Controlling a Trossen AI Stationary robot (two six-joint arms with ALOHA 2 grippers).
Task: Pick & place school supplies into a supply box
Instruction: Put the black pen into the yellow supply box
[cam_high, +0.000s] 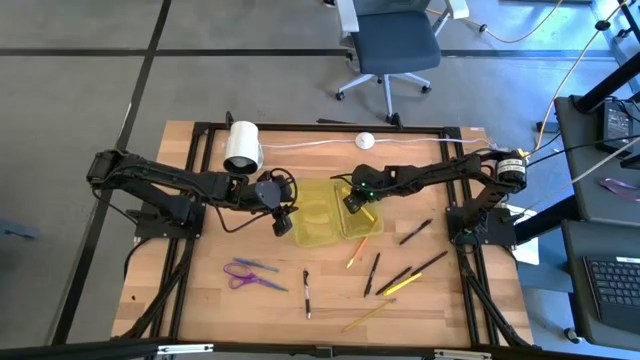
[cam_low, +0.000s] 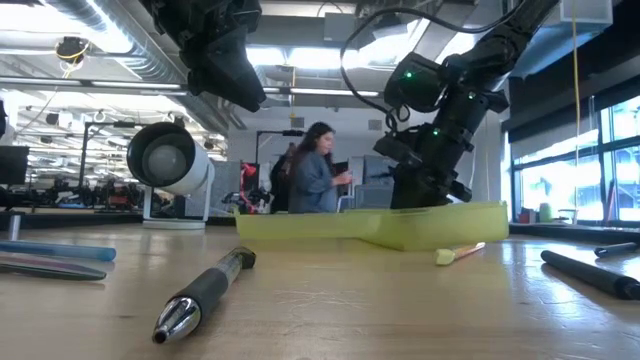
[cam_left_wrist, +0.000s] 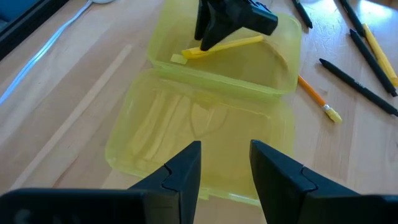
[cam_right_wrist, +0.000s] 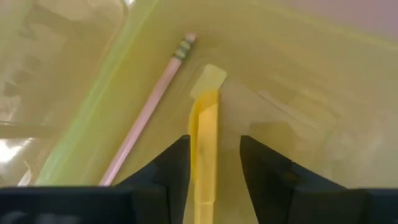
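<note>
The right gripper (cam_high: 352, 199) is seen just right of centre in the high view, lowered into the right-hand half of the supply box (cam_high: 310, 237), with a yellow pencil (cam_right_wrist: 204, 149) lying between its fingers (cam_right_wrist: 173, 171). The fingers are spread a little wider than the pencil, so the piece is judged to be in the act of being let go; whether it is quite free cannot be told. For the step to be done well, the jaws should be opened fully, and the gripper should then be lifted straight up, so that the pencil is not dragged over the wall.

The box is shown as two shallow translucent halves joined side by side at the middle of the table (cam_high: 200, 290). In the right wrist view, a second, pinkish pencil (cam_right_wrist: 146, 112) with a banded end lies beside the yellow one; it cannot be told whether it is inside or seen through the wall. The other half appears to hold nothing but moulded ridges.

The left gripper (cam_left_wrist: 224, 165) is held above the box's near edge, fingers parted and holding nothing.

Outside the box, scissors (cam_high: 250, 274), a black pen (cam_high: 306, 292) and several more pens and pencils (cam_high: 405, 280) lie across the lower part of the high view
</note>
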